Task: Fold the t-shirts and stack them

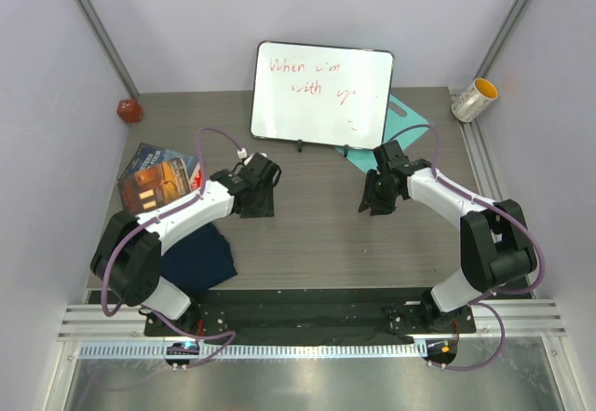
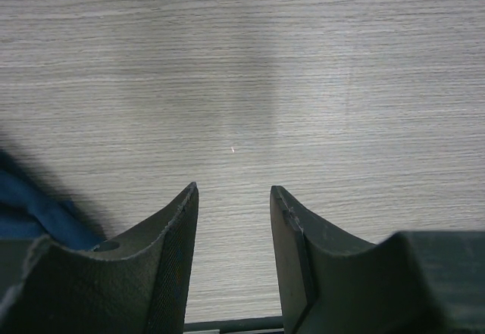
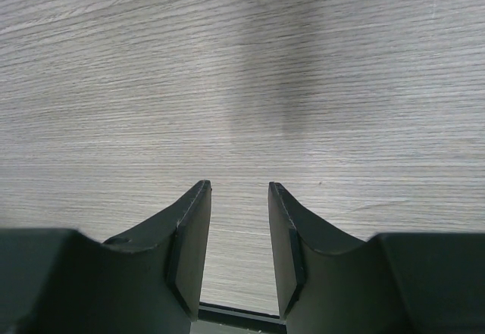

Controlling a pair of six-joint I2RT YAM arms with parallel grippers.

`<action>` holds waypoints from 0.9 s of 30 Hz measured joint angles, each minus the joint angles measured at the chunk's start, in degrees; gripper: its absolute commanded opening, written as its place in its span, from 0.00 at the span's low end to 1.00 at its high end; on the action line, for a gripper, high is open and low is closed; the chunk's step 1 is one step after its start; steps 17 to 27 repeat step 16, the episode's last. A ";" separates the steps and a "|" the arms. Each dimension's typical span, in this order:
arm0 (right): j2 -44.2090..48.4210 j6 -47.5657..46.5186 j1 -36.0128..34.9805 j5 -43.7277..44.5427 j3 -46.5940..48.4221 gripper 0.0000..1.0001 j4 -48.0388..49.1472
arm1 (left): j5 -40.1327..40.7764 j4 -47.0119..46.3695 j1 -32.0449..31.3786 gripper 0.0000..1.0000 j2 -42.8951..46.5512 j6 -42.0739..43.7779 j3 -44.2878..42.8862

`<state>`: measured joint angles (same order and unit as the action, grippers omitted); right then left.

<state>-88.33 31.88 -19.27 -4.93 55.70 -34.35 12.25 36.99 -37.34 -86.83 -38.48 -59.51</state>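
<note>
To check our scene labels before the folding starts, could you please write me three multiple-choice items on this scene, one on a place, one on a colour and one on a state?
1. Where does the dark navy-blue t-shirt fabric lie?
A. At the near left of the grey wood-grain table, beside the left arm
B. In the far right corner
C. At the table's centre

2. What colour is the handwriting on the white rectangular board?
A. Green
B. Black
C. Red

3. How do the fingers of the left gripper stand?
A. Shut on fabric
B. Apart, with nothing between them
C. Pressed tight together

Answers: 1 A, the top view shows it tucked beside that arm; 2 C, the strokes are red; 3 B, the left wrist view shows bare table in the gap.
</note>
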 measured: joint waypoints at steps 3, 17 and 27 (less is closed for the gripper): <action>0.00 0.00 0.00 -0.13 0.00 0.41 0.00 | 0.11 0.11 0.02 0.43 0.00 -0.02 -0.17; 0.00 -0.02 0.00 -0.39 0.00 0.41 0.02 | 1.03 1.42 0.02 0.41 -1.07 -0.09 -1.33; 0.00 -0.02 0.00 -0.39 0.00 0.41 0.02 | 1.03 1.42 0.02 0.41 -1.07 -0.09 -1.33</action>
